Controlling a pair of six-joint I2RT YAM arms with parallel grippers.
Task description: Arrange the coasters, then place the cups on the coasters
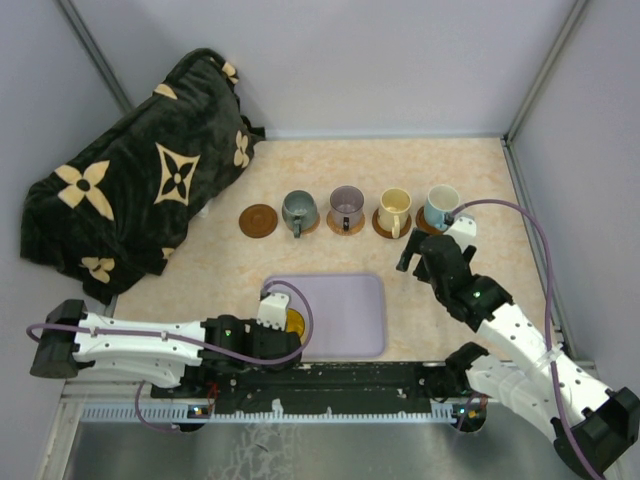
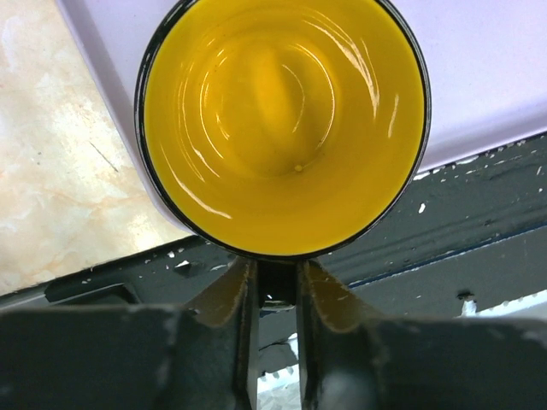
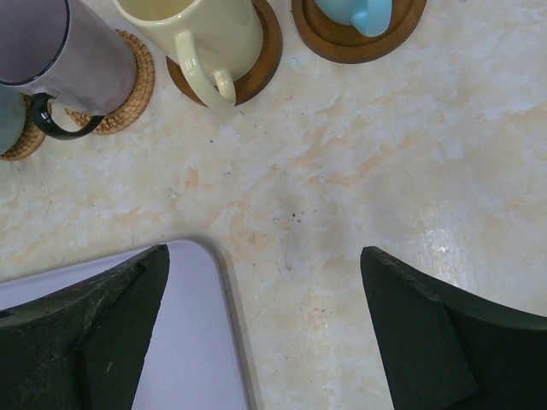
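The yellow cup (image 1: 294,322) (image 2: 282,128) stands at the near left corner of the lavender tray (image 1: 350,310). My left gripper (image 1: 279,325) (image 2: 278,275) is shut on the cup's dark handle, which is pinched between the fingers. One bare brown coaster (image 1: 258,220) lies at the left end of the row. To its right, the grey-green cup (image 1: 298,210), purple-grey cup (image 1: 347,207) (image 3: 51,43), cream cup (image 1: 395,210) (image 3: 205,34) and light blue cup (image 1: 441,205) (image 3: 359,13) each sit on a coaster. My right gripper (image 1: 423,252) (image 3: 265,260) hangs open over bare table, just short of the blue cup.
A black cushion with tan flower shapes (image 1: 130,200) fills the far left. Grey walls close the back and both sides. A black rail (image 1: 330,380) runs along the near edge. The tray's far right corner (image 3: 184,342) lies under my right gripper's left finger.
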